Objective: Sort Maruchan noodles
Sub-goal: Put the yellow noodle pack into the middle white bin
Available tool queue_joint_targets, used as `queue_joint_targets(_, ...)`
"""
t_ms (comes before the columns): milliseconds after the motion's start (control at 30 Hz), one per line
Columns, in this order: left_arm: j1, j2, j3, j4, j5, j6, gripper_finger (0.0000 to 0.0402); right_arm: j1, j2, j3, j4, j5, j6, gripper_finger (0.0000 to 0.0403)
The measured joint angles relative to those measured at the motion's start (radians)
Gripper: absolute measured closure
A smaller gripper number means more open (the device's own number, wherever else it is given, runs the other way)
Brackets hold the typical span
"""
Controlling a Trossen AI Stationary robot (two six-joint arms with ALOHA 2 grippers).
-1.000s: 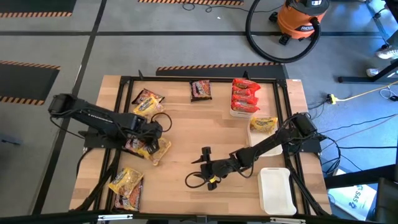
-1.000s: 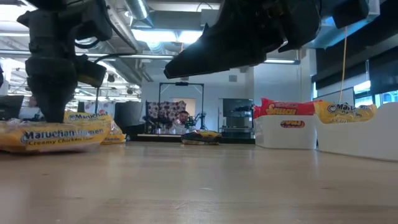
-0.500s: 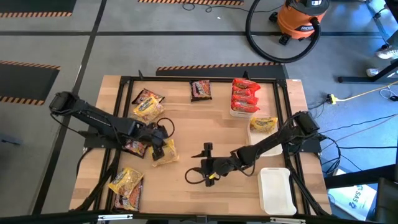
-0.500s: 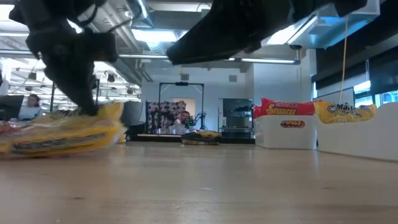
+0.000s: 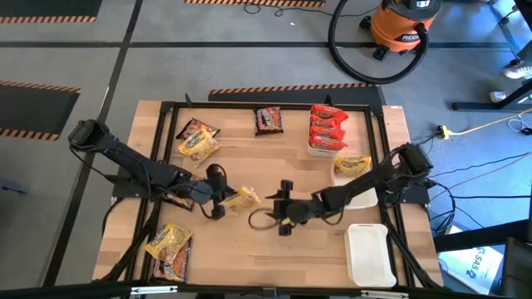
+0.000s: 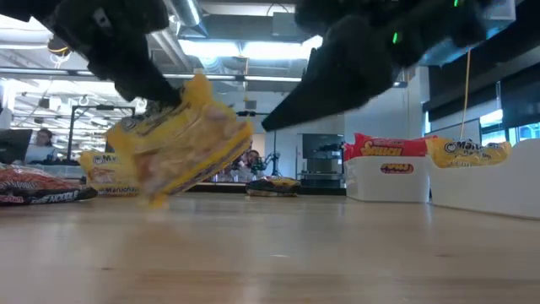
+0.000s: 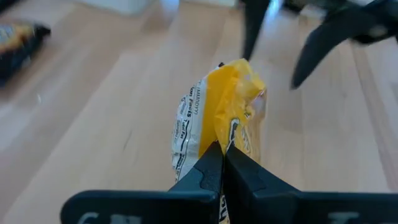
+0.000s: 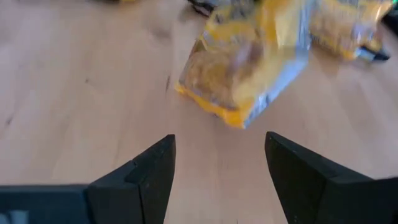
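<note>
My left gripper point(image 5: 219, 196) point(image 7: 222, 163) is shut on a yellow Maruchan noodle packet point(image 5: 242, 198) point(image 6: 181, 148) above the middle of the table. My right gripper point(image 5: 281, 208) point(image 8: 217, 168) stands open just to the packet's right, facing it with nothing between its fingers. The packet point(image 8: 249, 68) floats ahead of those fingers. More packets lie flat at the far left point(image 5: 198, 138), under the left arm point(image 5: 178, 196) and at the near left point(image 5: 169, 247). A dark brown packet point(image 5: 268, 119) lies at the far middle. My left gripper pinches the yellow packet's near end point(image 7: 219, 140) between its two fingers point(image 7: 202, 174). The fingers come slanting downward from the table's left. The packet sticks out beyond them toward the right gripper, tilted on edge and lifted clear of the table point(image 6: 160, 198).
A white tray point(image 5: 326, 150) at the far right holds red packets point(image 5: 327, 126). Beside it, a second tray point(image 5: 359, 184) holds one yellow packet point(image 5: 352, 165). A third white tray point(image 5: 370, 253) lies at the near right. Bare wood shows in the table's near middle point(image 5: 249, 262).
My left gripper has swung toward the table's middle and risen, tipping up and rolling. The yellow packet has come off the table and now hangs tilted on edge, clear of the wood. My right gripper, still open, has shifted a little toward the far right.
</note>
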Motion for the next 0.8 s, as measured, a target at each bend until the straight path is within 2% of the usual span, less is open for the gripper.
queue_joint_targets(167, -0.018, 0.009, 0.000, 0.090, -0.053, 0.054, 0.0401, -0.075, 0.000, -0.180, 0.360, -0.166, 0.125, 0.0178)
queue_joint_targets(233, -0.018, 0.021, 0.000, 0.124, -0.060, 0.077, 0.0401, -0.088, 0.009, -0.233, 0.496, -0.191, 0.175, 0.0178)
queue_joint_targets(333, -0.018, 0.041, 0.001, 0.179, -0.064, 0.101, 0.0401, -0.090, 0.025, -0.268, 0.611, -0.189, 0.216, 0.0178)
queue_joint_targets(433, -0.016, 0.072, 0.001, 0.211, -0.064, 0.109, 0.0401, -0.088, 0.048, -0.267, 0.647, -0.192, 0.223, 0.0178)
queue_joint_targets(567, -0.016, 0.101, 0.001, 0.240, -0.069, 0.111, 0.0401, -0.088, 0.084, -0.233, 0.662, -0.249, 0.226, 0.0166)
queue_joint_targets(800, -0.016, 0.113, 0.001, 0.236, -0.096, 0.110, 0.0401, -0.088, 0.112, -0.187, 0.597, -0.282, 0.247, 0.0090)
